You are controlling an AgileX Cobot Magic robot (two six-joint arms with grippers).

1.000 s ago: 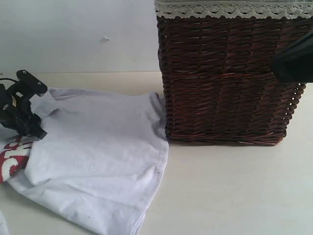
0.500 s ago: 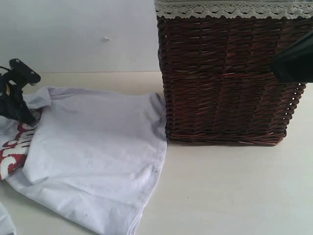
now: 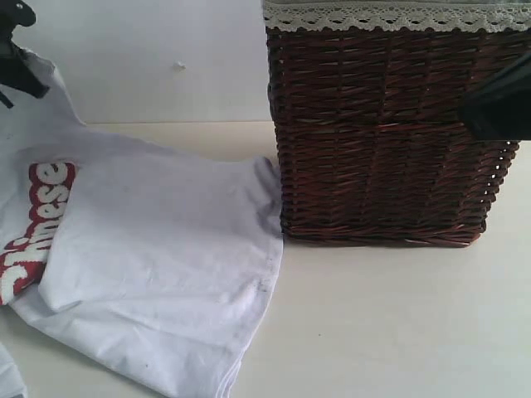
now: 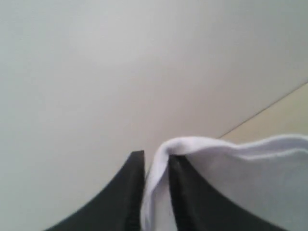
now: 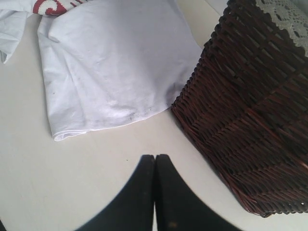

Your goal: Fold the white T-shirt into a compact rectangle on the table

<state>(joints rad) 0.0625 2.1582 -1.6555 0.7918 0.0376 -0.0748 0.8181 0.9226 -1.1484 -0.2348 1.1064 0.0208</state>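
The white T-shirt (image 3: pixel 158 257) lies crumpled on the table (image 3: pixel 390 323) at the left, its red fuzzy letters (image 3: pixel 37 224) showing. One corner of it is pulled up toward the top left, where my left gripper (image 3: pixel 15 62) holds it high above the table. In the left wrist view the left gripper (image 4: pixel 156 163) is shut on a fold of the white T-shirt (image 4: pixel 231 168). My right gripper (image 5: pixel 155 159) is shut and empty, hovering over bare table beside the shirt's hem (image 5: pixel 110 72). In the exterior view only a dark part of the right arm (image 3: pixel 498 104) shows.
A tall dark brown wicker basket (image 3: pixel 390 133) with cream lace trim (image 3: pixel 390 16) stands at the back right, touching the shirt's edge. It also fills one side of the right wrist view as the basket (image 5: pixel 250 101). A white wall (image 3: pixel 149 58) rises behind the table.
My left gripper has closed on the shirt's corner and risen toward the top left, lifting the cloth and uncovering more of the red letters. The right arm has not moved.
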